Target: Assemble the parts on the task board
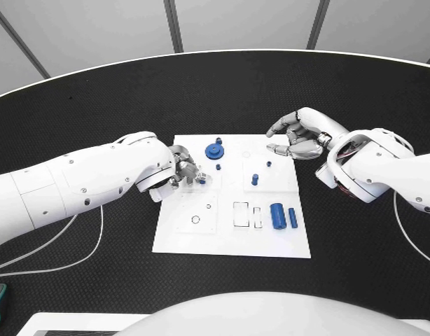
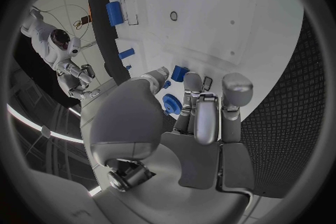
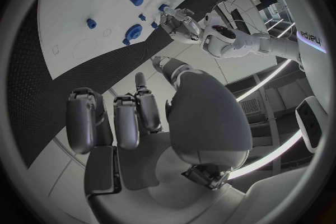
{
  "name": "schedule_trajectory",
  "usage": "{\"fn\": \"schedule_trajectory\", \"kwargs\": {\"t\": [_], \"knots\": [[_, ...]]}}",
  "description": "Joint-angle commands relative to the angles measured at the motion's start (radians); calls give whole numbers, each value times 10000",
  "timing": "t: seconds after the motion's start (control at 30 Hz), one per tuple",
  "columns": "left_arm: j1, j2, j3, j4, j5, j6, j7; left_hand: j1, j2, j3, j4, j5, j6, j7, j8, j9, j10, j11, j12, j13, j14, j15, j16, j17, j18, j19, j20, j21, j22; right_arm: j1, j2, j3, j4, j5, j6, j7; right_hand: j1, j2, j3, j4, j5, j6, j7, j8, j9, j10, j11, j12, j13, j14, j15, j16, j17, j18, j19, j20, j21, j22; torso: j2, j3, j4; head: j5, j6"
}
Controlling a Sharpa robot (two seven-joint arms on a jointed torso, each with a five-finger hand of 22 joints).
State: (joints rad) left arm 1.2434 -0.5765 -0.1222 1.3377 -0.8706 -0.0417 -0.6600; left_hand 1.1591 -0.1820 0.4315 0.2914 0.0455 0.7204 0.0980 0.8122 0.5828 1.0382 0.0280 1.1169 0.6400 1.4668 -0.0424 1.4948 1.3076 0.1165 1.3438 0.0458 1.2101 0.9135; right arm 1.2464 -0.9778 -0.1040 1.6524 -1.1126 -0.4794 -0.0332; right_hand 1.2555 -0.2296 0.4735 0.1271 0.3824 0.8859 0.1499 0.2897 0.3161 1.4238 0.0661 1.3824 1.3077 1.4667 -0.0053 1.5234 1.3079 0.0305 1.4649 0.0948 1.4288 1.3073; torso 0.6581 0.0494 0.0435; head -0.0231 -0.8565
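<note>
flat white rectangular task board (image 1: pixel 230 231) lying on textured black table (image 1: pixel 94 105) | left hand (image 1: pixel 185 170) reaching around small blue part (image 2: pixel 179 73) | right hand (image 1: pixel 297 136) hovering, fingers loosely curled, holding nothing

Seen from behind the left robot hand (image 2: pixel 199 115), silver fingers (image 2: pixel 207 117) reach forward over a white task board (image 2: pixel 231 22) lying on the black desk (image 2: pixel 290 84). A small blue part (image 2: pixel 179 73) sits right at the fingertips; whether it is pinched cannot be told. A round blue part (image 2: pixel 171 103) lies just beside the fingers, partly hidden. Farther along the board lie a blue block (image 2: pixel 115 13) and a smaller blue piece (image 2: pixel 126 54), beside rectangular outlines and two circular outlines. The right robot hand (image 2: pixel 85 74) hovers beyond the board's edge.
</note>
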Motion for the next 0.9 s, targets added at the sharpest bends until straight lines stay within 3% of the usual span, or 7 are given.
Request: {"fn": "schedule_trajectory", "kwargs": {"t": [0.03,0.17,0.3,0.4,0.57,0.9], "knots": [[0,9,0,-6,0,74,-38,88,77,153,3,44,56,-51,96,-21,19,-107,59,34,577,-75,-16,969,80,58,-32,-72,-9,0,-3,0,2,0,1,0,-44,-54,21,53,36,5,11,60,-17,-57,-27,-36,794,782,-80,-49,1522,100,406,-73,-46,1276,-4,0,-2,-5,-17],[1,17,0,-16,0,175,-93,517,240,875,-21,47,35,-128,258,-79,94,-180,145,119,601,-142,10,1029,66,114,-77,-42,61,0,-9,0,6,0,4,-4,-44,-54,21,53,36,5,11,60,-17,-57,-27,-36,794,782,-80,-49,1522,100,406,-73,-46,1276,-5,-1,-2,-12,-9],[1,29,0,-29,0,257,-162,721,210,1381,-51,46,19,-162,361,-122,175,-212,229,214,615,-172,26,1063,57,144,-100,-28,93,0,-13,0,10,0,6,-5,-49,-47,22,64,39,14,8,69,-20,-40,-30,-17,811,782,-82,-53,1517,104,401,-75,-60,1265,-9,0,-4,-12,-19],[1,34,0,-43,0,318,-208,667,40,1870,-16,41,67,-192,573,-154,466,-241,500,569,630,-192,42,1092,22,233,-126,72,265,0,-16,0,12,0,5,-7,-49,-47,22,64,39,14,8,69,-20,-40,-30,-17,811,782,-82,-53,1517,104,401,-75,-60,1265,-7,3,-3,-17,-17],[1,39,0,-65,0,328,-248,496,-40,2015,1,38,110,-214,699,-169,658,-262,680,807,608,-212,-4,988,0,289,-138,144,381,0,-20,0,16,0,3,-8,-49,-47,22,64,39,14,8,69,-20,-40,-30,-17,811,782,-82,-53,1517,104,401,-75,-60,1265,-9,4,2,-27,-15],[1,28,1,-81,0,105,-260,69,-123,2061,21,35,81,-203,808,-213,602,-254,667,671,608,-212,-13,969,0,301,-148,147,381,0,-34,0,23,0,-1,-14,-49,-47,22,64,39,14,8,69,-20,-40,-30,-17,811,782,-82,-53,1517,104,401,-75,-60,1265,-7,2,2,-30,-26]]}}
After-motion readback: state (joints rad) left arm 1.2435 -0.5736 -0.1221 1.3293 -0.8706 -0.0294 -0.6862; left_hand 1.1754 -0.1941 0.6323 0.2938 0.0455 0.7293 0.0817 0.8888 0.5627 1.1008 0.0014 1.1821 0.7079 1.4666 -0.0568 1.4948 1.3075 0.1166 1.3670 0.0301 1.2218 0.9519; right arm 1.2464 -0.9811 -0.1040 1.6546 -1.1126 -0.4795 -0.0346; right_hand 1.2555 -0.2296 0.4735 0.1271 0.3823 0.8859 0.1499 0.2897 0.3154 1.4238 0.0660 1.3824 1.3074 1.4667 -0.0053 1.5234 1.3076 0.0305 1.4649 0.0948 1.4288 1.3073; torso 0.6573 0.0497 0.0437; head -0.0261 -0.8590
